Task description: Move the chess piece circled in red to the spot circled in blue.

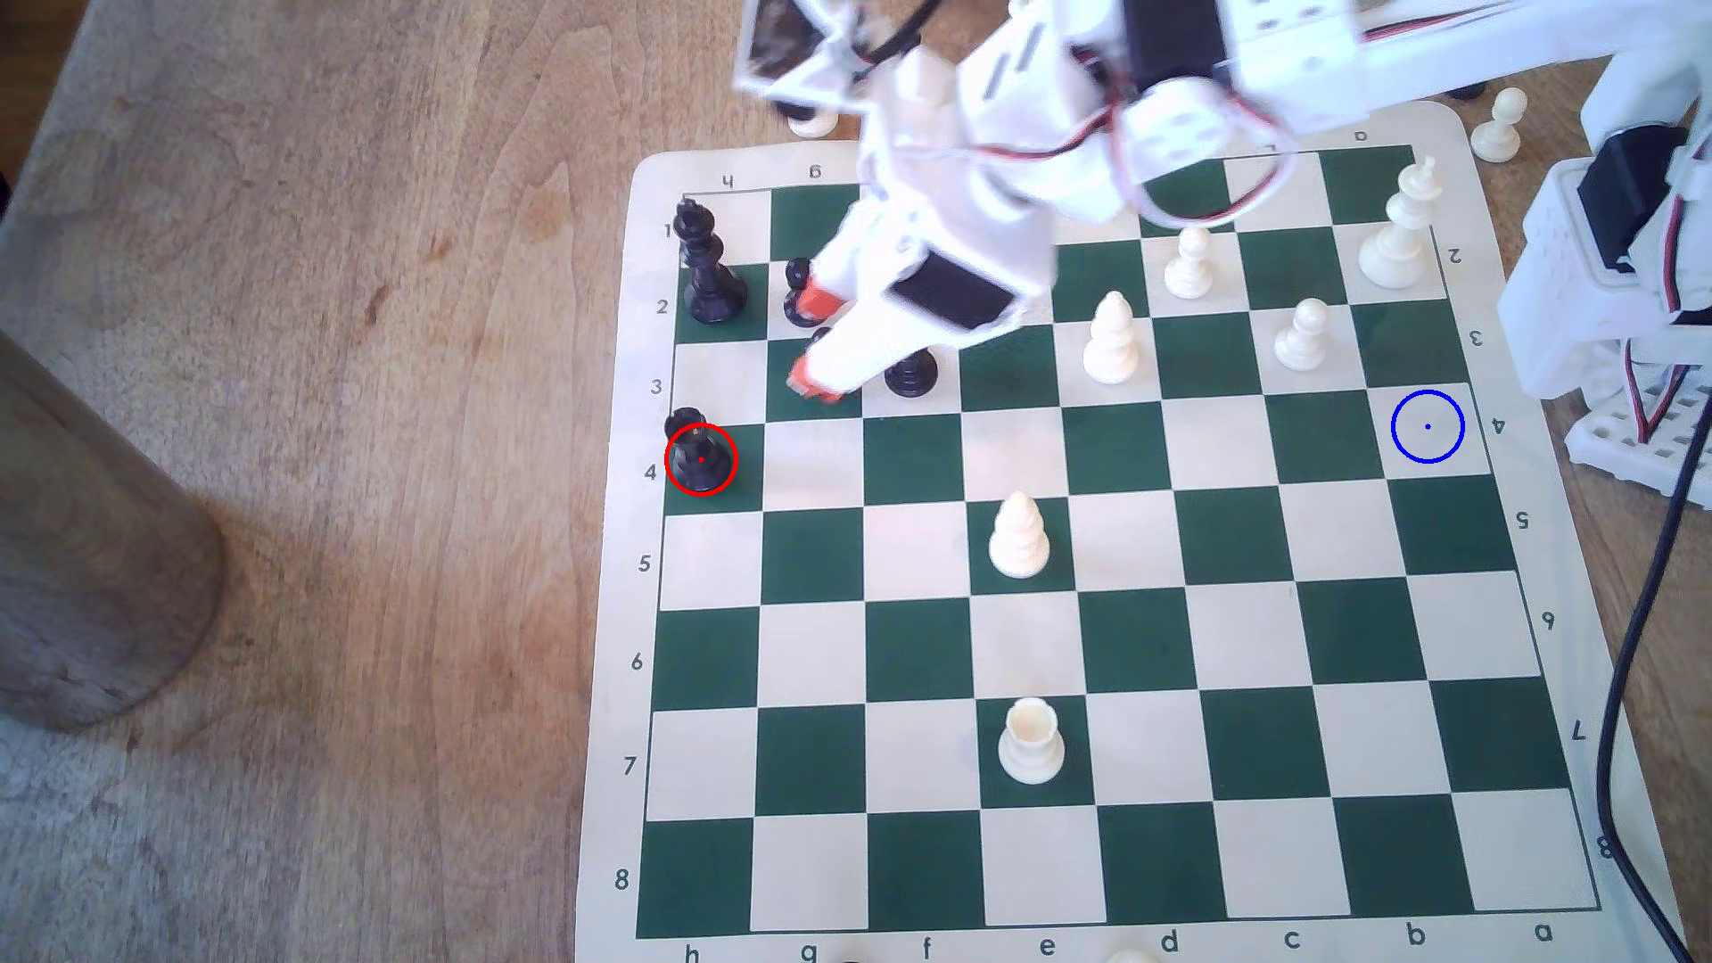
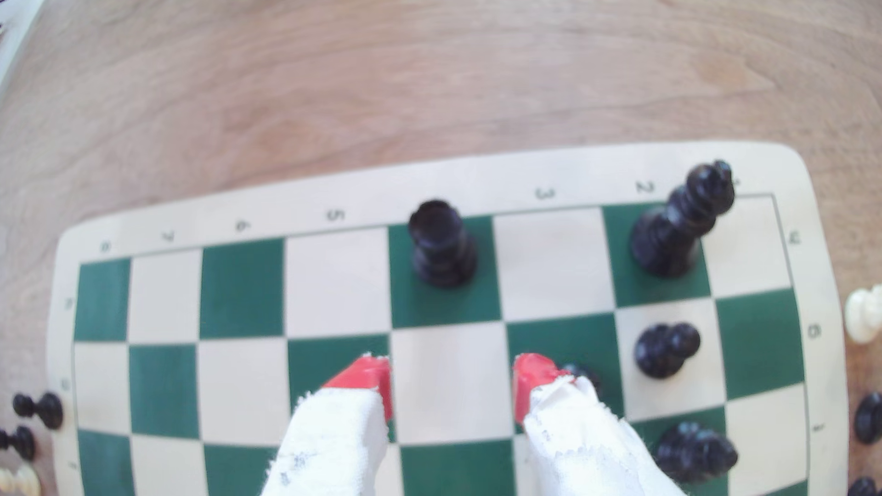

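Observation:
The chess piece circled in red is a short black rook [image 1: 700, 458] with a notched top, standing on a dark green square by the board's edge at the exterior view's left. In the wrist view this rook [image 2: 441, 243] stands upright a little beyond my fingertips. My gripper [image 1: 815, 347] hovers about one square from it, toward the board's middle and back. Its red-tipped fingers [image 2: 367, 381] stand open around a bare cream square, holding nothing. The spot circled in blue [image 1: 1428, 426] is a bare cream square near the board's edge at the exterior view's right.
A black king [image 1: 709, 264], a black pawn [image 1: 799, 292] and another black piece [image 1: 911, 370] crowd round the gripper. White pieces stand mid-board: bishops [image 1: 1110, 338] [image 1: 1019, 537], pawns [image 1: 1189, 264] [image 1: 1304, 333], a rook [image 1: 1030, 741], a tall piece [image 1: 1403, 227]. A black cable [image 1: 1630, 648] runs past the board at the exterior view's right.

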Controlling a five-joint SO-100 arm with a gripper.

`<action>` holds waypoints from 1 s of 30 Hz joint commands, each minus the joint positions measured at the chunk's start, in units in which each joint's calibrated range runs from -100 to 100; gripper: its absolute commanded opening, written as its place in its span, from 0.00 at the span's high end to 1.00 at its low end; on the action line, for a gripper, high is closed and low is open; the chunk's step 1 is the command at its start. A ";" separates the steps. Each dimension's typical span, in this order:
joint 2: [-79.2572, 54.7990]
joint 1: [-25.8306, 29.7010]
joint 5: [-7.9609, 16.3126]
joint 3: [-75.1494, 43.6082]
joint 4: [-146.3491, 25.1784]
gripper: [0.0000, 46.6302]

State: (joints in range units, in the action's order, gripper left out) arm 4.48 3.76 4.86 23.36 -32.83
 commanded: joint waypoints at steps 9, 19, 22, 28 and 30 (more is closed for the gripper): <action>-6.77 0.50 0.15 -13.03 0.97 0.70; -12.72 0.42 -0.24 -11.85 6.87 0.64; -13.74 0.58 -0.39 -12.57 8.01 0.64; -15.94 0.42 -0.63 -12.66 10.72 0.64; -16.62 0.35 -0.63 -12.21 12.19 0.64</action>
State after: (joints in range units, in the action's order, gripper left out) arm -13.28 4.35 4.32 15.23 -23.11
